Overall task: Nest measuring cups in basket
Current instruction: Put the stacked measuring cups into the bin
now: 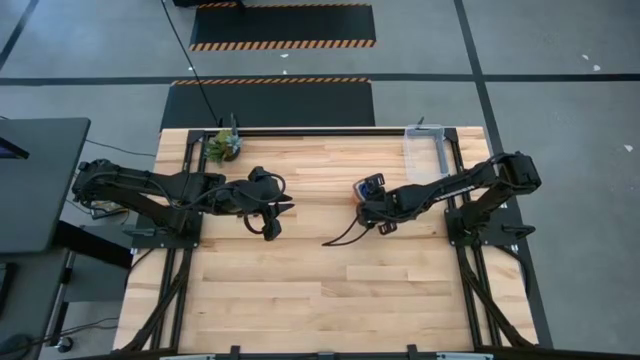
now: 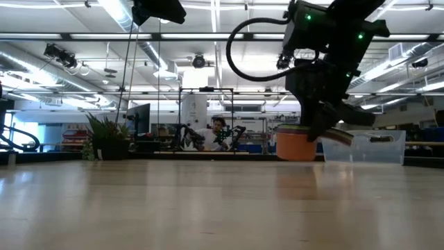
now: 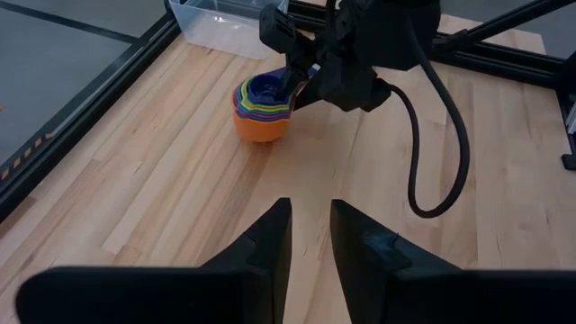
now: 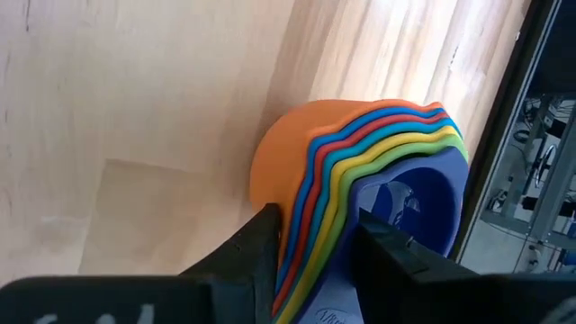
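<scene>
Nearest, in the right wrist view, the right gripper (image 4: 315, 238) has its two dark fingers pinched on the stacked handles of the measuring cups (image 4: 360, 171), all seven already nested: orange outermost, then blue, red, light blue, yellow and green, with dark blue innermost. The jaws stand narrow, closed on this bundle of flat handles. In the low view the stack (image 2: 300, 144) hangs at the gripper, its orange base close to the wooden table (image 2: 208, 208); whether it touches the surface cannot be told. The left gripper (image 3: 310, 238) waits near the table's middle, well apart from the cups, its jaws a narrow slot with nothing between them. Farther off, at the table's far right corner, stands the empty clear basket (image 1: 425, 152); a small potted plant (image 1: 224, 146) sits at the far left corner.

Judged handling: thin plastic cups, light and stiff, smooth enough to slip against one another. Held by the handles alone, the bowls may tilt or an inner cup may slide out; a firm, level pinch across all handles, close to the bowls, seems the soundest hold for the carry to the basket
</scene>
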Robot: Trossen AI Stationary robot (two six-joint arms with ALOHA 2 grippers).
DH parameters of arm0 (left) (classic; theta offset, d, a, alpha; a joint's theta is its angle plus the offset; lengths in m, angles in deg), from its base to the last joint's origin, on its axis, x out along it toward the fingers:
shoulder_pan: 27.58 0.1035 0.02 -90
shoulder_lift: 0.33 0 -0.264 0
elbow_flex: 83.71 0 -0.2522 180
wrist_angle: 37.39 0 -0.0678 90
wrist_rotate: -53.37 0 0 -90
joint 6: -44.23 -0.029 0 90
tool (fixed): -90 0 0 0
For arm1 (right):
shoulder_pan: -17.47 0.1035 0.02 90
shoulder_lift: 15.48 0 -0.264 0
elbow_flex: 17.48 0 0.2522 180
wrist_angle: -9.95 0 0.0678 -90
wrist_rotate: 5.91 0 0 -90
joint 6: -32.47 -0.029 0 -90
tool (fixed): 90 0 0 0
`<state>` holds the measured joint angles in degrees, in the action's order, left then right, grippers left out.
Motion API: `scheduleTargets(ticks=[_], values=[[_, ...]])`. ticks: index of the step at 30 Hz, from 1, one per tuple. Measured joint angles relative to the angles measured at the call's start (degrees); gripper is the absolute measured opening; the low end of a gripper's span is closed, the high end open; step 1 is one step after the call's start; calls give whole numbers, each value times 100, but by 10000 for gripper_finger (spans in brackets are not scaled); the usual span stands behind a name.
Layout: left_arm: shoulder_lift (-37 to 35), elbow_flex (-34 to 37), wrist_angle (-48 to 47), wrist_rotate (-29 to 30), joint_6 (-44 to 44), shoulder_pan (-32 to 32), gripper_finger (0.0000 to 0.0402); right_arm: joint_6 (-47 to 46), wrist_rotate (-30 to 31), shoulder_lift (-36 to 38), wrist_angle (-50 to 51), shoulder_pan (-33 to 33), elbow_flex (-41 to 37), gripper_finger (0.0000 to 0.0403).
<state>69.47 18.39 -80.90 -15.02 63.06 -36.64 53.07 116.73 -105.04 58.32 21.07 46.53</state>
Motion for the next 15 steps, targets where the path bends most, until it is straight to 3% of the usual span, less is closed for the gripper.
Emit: scheduleTargets(ticks=[15], values=[[0,0,0,0,0,0,87,-461,51,7,778,-9,560,122]])
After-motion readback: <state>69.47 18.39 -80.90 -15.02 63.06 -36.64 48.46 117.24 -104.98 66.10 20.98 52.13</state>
